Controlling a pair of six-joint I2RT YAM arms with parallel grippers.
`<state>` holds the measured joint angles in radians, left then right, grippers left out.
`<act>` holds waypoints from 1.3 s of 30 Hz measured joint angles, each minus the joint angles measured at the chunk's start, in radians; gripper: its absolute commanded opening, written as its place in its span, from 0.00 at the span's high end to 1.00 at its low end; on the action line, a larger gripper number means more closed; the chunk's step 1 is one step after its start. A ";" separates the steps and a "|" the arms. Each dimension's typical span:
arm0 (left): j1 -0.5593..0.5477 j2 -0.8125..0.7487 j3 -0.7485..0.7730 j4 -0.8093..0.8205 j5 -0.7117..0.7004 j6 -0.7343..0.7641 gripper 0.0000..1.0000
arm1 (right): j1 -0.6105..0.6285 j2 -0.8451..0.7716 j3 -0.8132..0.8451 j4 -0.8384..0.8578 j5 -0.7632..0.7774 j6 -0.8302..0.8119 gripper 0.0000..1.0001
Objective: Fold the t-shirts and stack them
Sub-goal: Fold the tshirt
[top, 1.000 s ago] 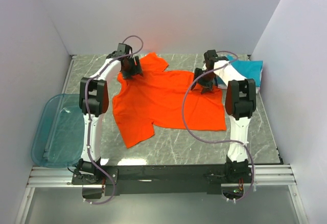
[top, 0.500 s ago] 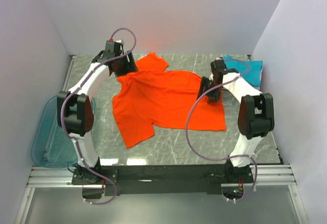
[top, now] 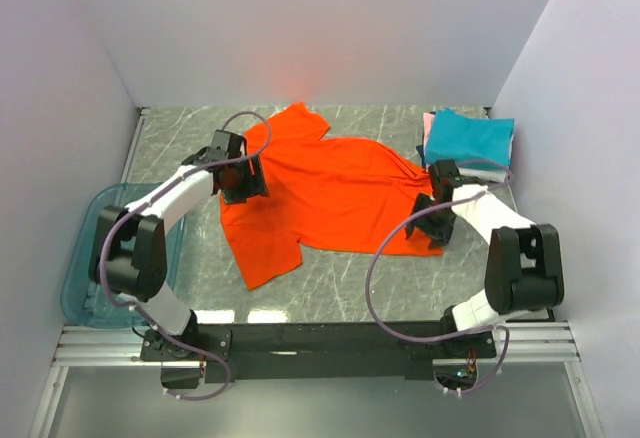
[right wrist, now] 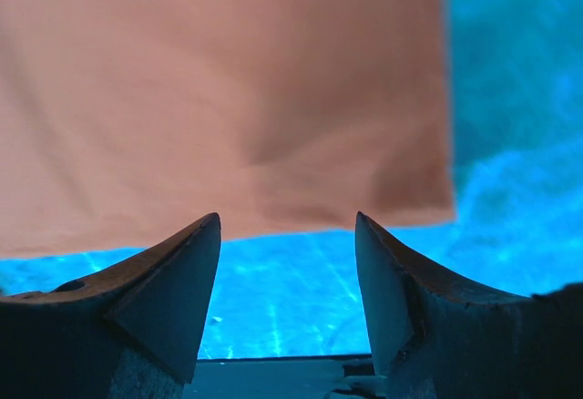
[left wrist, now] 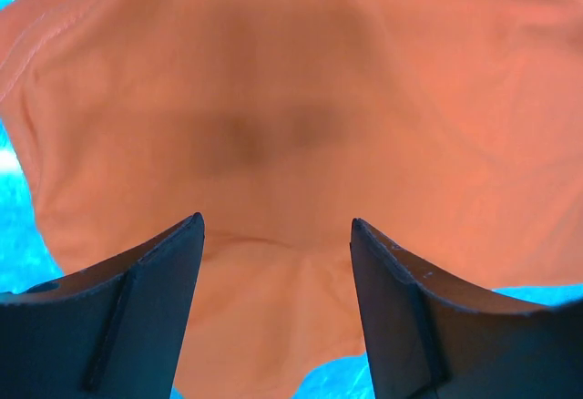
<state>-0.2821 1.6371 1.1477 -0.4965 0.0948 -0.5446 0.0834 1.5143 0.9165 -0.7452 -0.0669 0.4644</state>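
Wrist views: left claw point(left wrist: 276, 221), right claw point(right wrist: 287, 217) agape at orange shirt point(top: 330, 193) — stack point(top: 475, 138) only overhead.

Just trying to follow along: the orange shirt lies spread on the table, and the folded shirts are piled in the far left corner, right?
Not quite. The folded shirts are piled in the far right corner, not the left, as the top view shows. The orange shirt does lie spread on the table.

L arm point(top: 176, 192) & R arm point(top: 490, 216): white links, black joint housings, black bases. Grey-purple cable point(top: 371, 258) loops along each. Gripper fingers point(left wrist: 137, 308) dark, wedge-shaped.
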 measured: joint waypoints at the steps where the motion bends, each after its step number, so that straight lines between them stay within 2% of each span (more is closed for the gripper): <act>1: -0.003 -0.021 -0.015 0.002 -0.004 -0.001 0.29 | -0.015 -0.019 -0.024 -0.002 0.003 0.006 0.33; 10: -0.022 -0.115 -0.110 0.022 -0.010 -0.019 0.30 | -0.159 -0.067 -0.114 0.003 0.023 0.017 0.37; 25: -0.035 -0.145 -0.166 0.020 -0.014 -0.025 0.30 | -0.251 -0.046 -0.143 0.029 0.031 0.008 0.46; 30: -0.038 -0.161 -0.177 0.017 -0.017 -0.025 0.30 | -0.260 -0.045 -0.147 0.034 0.034 0.005 0.54; 32: -0.039 -0.172 -0.188 0.013 -0.024 -0.025 0.30 | -0.260 -0.044 -0.150 0.040 0.033 0.004 0.62; 39: -0.063 -0.232 -0.259 -0.008 -0.065 -0.025 0.34 | -0.261 -0.040 -0.152 0.050 0.026 -0.003 0.78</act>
<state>-0.3447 1.4048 0.8890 -0.5045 0.0296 -0.5697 -0.1776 1.4746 0.7647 -0.6949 -0.0414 0.4614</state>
